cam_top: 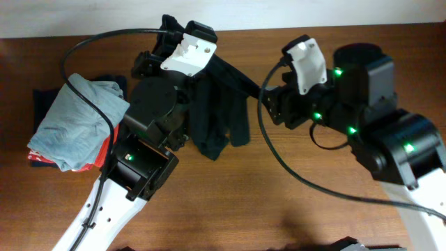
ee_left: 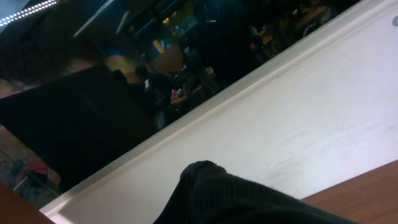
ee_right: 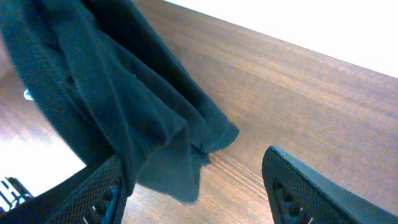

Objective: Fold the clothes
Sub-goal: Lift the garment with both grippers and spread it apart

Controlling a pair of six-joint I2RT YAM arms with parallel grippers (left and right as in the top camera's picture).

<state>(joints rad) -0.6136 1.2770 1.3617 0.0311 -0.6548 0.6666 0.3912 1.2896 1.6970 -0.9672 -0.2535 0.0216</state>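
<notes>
so the black t-shirt [cam_top: 217, 115] hangs bunched from the left gripper; the right gripper [ee_right: 193, 160] gapes wide beside it. best pinch one edge, not a wad.

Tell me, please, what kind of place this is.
Probably an indoor robot workstation, perhaps a lab: a wooden table beside a plain white wall, a left arm and a right arm over it, with a black T-shirt and a pile of garments.
</notes>
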